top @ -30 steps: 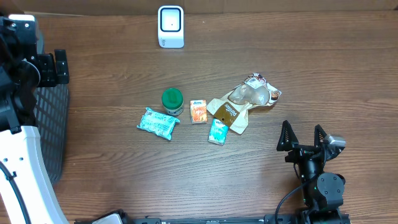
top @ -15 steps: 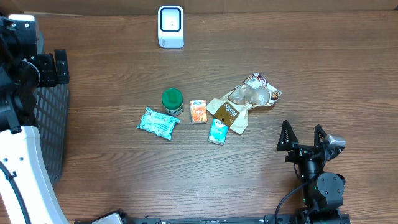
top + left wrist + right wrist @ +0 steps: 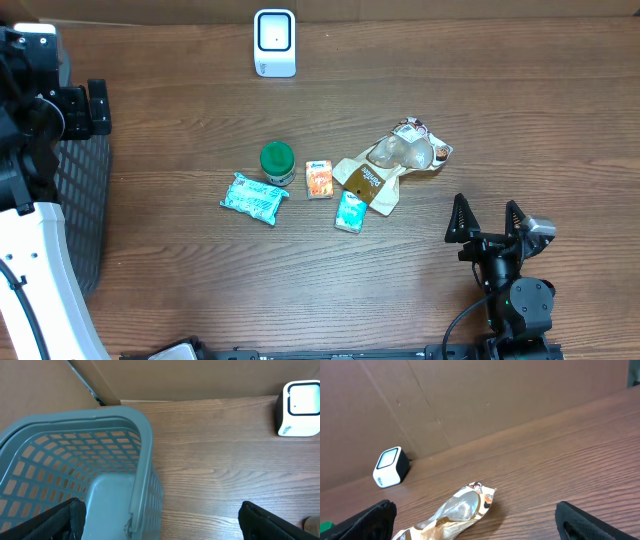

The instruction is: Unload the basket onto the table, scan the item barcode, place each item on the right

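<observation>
A white, rounded scanner (image 3: 274, 43) stands at the far edge of the wood-grain table (image 3: 520, 110). The items (image 3: 319, 179) lie mid-table: a crinkly bag (image 3: 395, 160), a glossy teal pouch (image 3: 254, 197) and a green-lidded jar (image 3: 277, 162). The right gripper (image 3: 485, 206) is spread wide and empty, near the bag but apart from it. The left gripper (image 3: 98, 108), equally wide and empty, hangs over a grey mesh basket (image 3: 145, 445), well apart from the items.

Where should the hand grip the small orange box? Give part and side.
Take the small orange box from straight above by its far and near ends, probably: it lies flat, and the green-lidded jar and brown pouch crowd its sides.
</observation>
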